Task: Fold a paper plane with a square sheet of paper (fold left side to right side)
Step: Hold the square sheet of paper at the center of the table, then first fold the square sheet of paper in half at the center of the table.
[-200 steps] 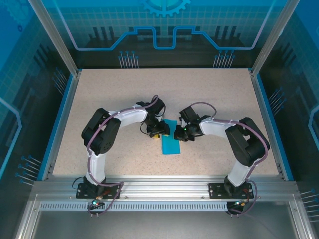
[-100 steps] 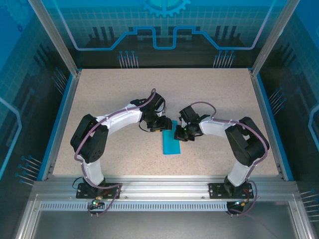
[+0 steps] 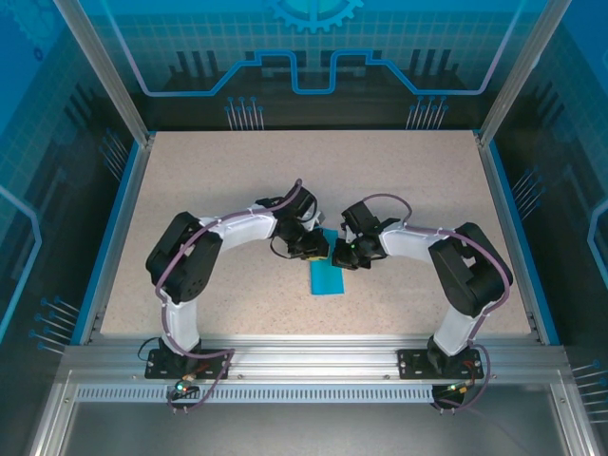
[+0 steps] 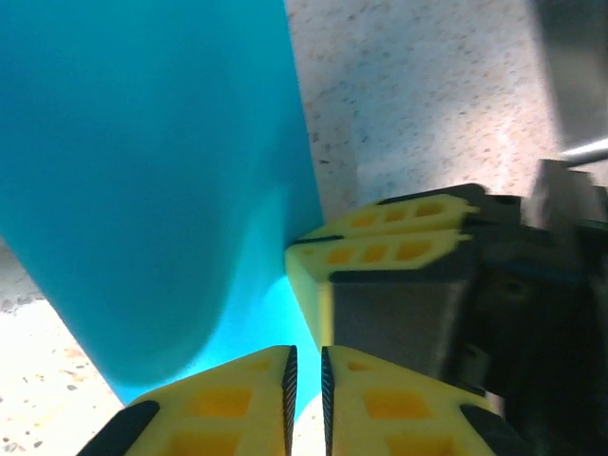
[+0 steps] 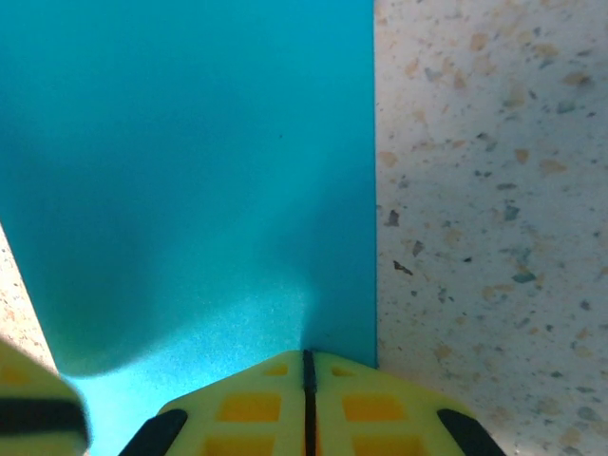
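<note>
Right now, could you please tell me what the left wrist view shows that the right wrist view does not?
Left wrist: the right gripper with its dark body and yellow fingers, and the left gripper, fingers nearly together on the paper. Right wrist: the paper's long straight edge along a wide strip of speckled table. Both: the teal paper, bowed near the fingers, with the right gripper shut on its edge.
</note>
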